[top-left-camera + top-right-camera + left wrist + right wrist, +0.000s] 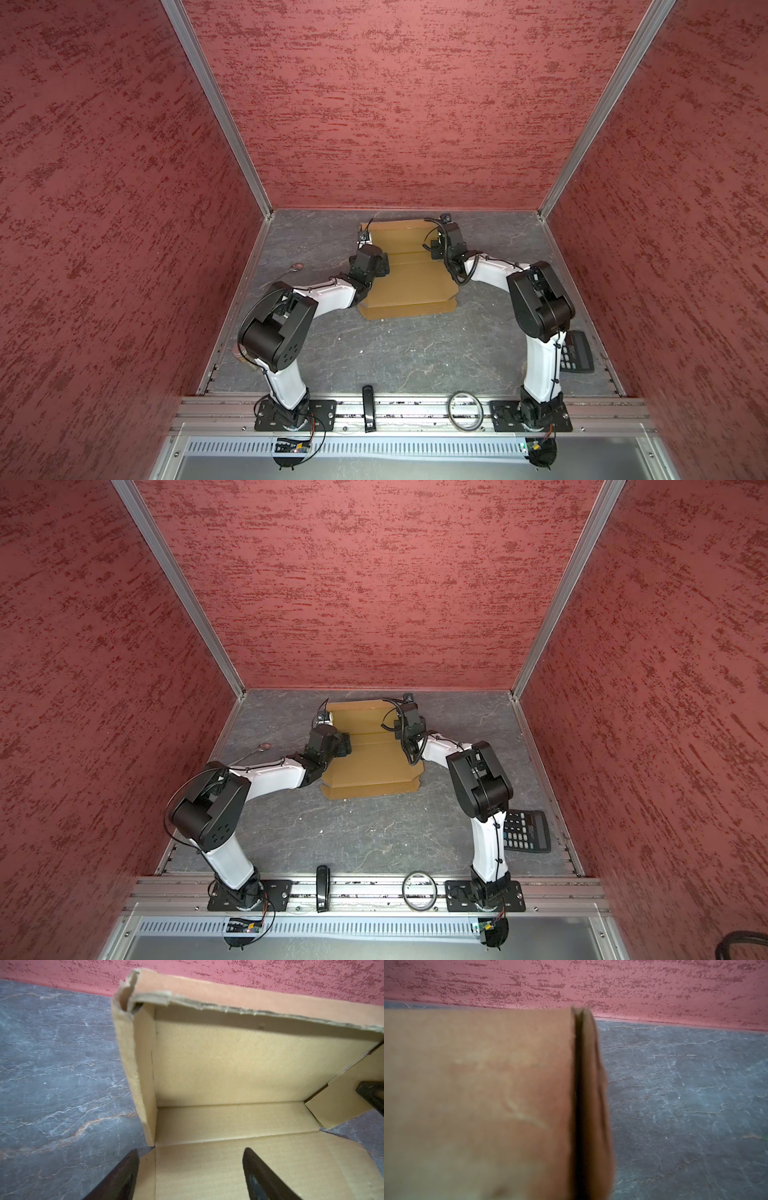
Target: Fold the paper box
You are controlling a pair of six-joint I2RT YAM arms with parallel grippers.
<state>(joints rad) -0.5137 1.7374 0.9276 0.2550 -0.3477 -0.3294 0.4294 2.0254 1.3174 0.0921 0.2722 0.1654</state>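
Since the next fold turns on how the cardboard lies from my jaws, entry as follows. Item: paper box, brown corrugated, part-formed, on the far middle of the table, close to the back wall; long axis runs from my bases toward that wall. Far half: tray w/ left side wall upright and far wall up, its top edge rolled inward. Near half: lid panel lying flat, front flap nearest my bases. Left gripper: jaws spread wide, holding nothing. One finger is over bare table outside the box, the other over the lid panel, so they straddle the box's left edge just short of the crease where lid meets tray. The end of the left side wall lies straight ahead. Right gripper: jaws pressed together, at the tray's right side. Its wrist view is filled by a blurred doubled cardboard wall and shows no fingers, so I can't tell whether it pinches cardboard or only leans on it. Judgement: both arms approx equally near, one per long edge. Lid prob. swings toward the back wall about the cross crease, so each arm should keep to its own edge.
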